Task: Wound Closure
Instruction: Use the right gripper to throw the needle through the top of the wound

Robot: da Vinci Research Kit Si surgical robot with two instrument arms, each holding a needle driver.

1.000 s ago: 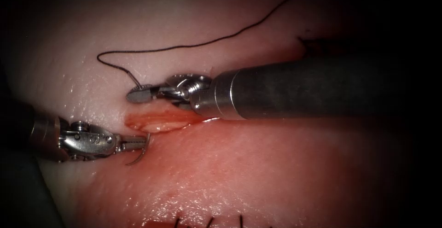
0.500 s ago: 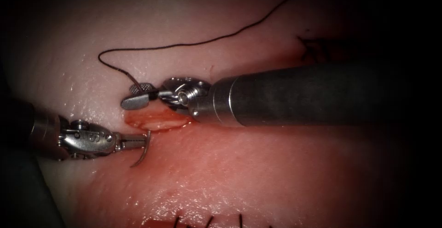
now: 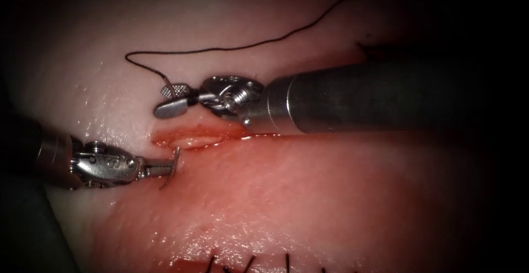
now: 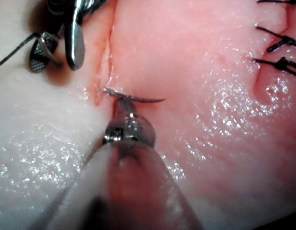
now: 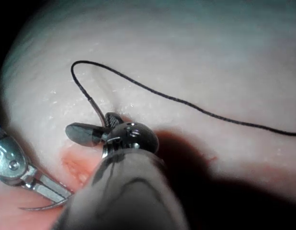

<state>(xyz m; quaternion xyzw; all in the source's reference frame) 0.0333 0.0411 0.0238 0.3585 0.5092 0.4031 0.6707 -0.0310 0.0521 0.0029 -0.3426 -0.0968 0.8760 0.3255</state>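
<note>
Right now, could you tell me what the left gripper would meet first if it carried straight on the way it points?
Probably the tissue just below the cut's left end: the left gripper, shut on the needle, points rightward there. Depth is unclear.

Surgical training bench, not a clinical theatre. Evidenced by a slab of pale tissue [image 3: 138, 25] bearing a short cut [image 3: 187, 139] wetted with red fluid [image 3: 308, 190]; dark thread [image 3: 231, 48] lying loose across the surface; finished stitches [image 4: 277, 45] nearby; two slim metal wristed instruments, left gripper [image 3: 165, 168] and right gripper [image 3: 172, 100], working under close, bright lighting against dark surroundings.
</note>
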